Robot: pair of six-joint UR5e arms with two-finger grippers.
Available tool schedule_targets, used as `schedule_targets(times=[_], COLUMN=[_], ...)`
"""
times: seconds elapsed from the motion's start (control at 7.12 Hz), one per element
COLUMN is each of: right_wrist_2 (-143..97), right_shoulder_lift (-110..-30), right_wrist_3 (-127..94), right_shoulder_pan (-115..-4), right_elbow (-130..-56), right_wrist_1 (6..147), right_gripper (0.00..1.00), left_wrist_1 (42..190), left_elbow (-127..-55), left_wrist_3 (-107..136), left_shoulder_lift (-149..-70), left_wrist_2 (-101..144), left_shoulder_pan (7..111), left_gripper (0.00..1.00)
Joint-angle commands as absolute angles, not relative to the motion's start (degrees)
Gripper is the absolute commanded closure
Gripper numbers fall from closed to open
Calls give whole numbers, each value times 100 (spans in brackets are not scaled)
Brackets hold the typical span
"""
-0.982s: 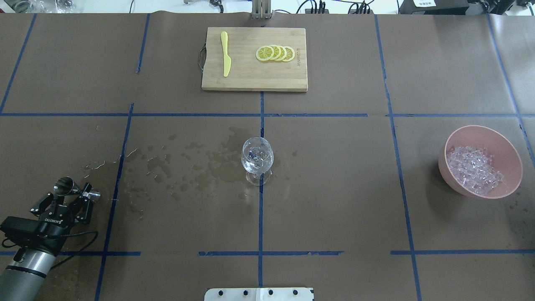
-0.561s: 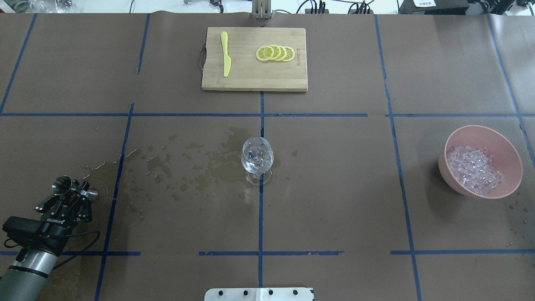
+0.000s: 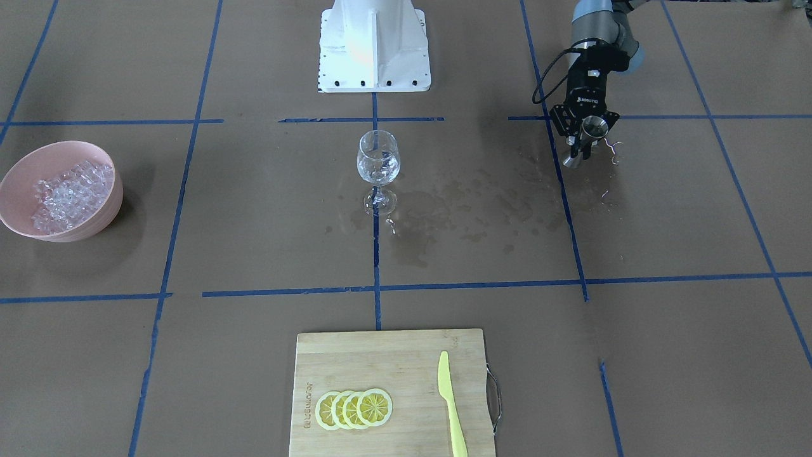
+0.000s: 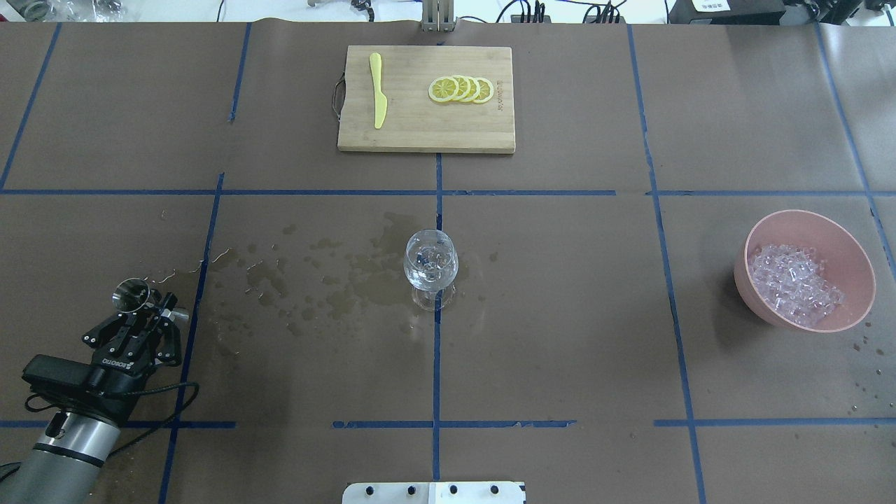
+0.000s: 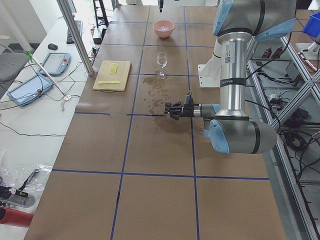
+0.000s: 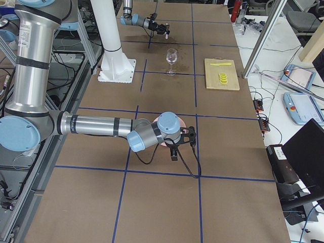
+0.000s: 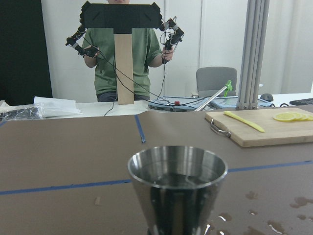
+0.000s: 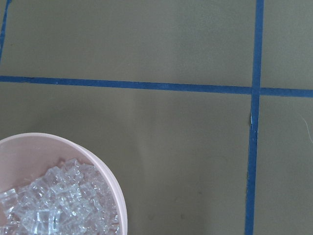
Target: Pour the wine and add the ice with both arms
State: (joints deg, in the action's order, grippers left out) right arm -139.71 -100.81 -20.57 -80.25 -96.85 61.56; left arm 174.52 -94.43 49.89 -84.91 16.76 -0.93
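Right arm (image 6: 96, 126) lies low across the table. The right gripper (image 6: 185, 135) hides most of the pink bowl (image 4: 836, 241), and its fingers are wide apart. Ice (image 4: 794, 283) is heaped in that bowl, which the right wrist view cuts off. The stemmed glass (image 4: 431, 262) stands mid-table with clear, indistinct contents. The left gripper (image 4: 157, 308) clasps a steel jigger (image 4: 129, 294).

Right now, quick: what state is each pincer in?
Left pincer: closed on the metal jigger.
Right pincer: open and empty; it shows only in the right-side view.
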Motion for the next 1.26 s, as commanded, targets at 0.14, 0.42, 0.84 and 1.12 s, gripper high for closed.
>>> schedule_targets(times=[0.14, 0.42, 0.84, 1.12], right_wrist_2=[-13975, -13975, -13975, -13975], right_shoulder_lift=[-10081, -10090, -10090, -10090], right_wrist_3=[-2057, -2065, -2065, -2065], right_shoulder_pan=[-8025, -8024, -8033, -8024], right_elbow=[-9686, -9686, -9694, -9694], right_wrist_1=[6161, 6161, 6152, 6152], right_gripper=[0, 0, 0, 0], left_wrist_1=[17411, 17062, 16080, 15706], left_elbow=[-9606, -9606, -9606, -9615], left_wrist_3=[3888, 3376, 3358, 2570], left_shoulder_lift=[-9612, -10482, -11046, -11249], left_wrist_2=[1688, 1696, 1881, 1881], left_shoulder_pan=[-70, -79, -62, 61], left_gripper=[100, 100, 100, 100])
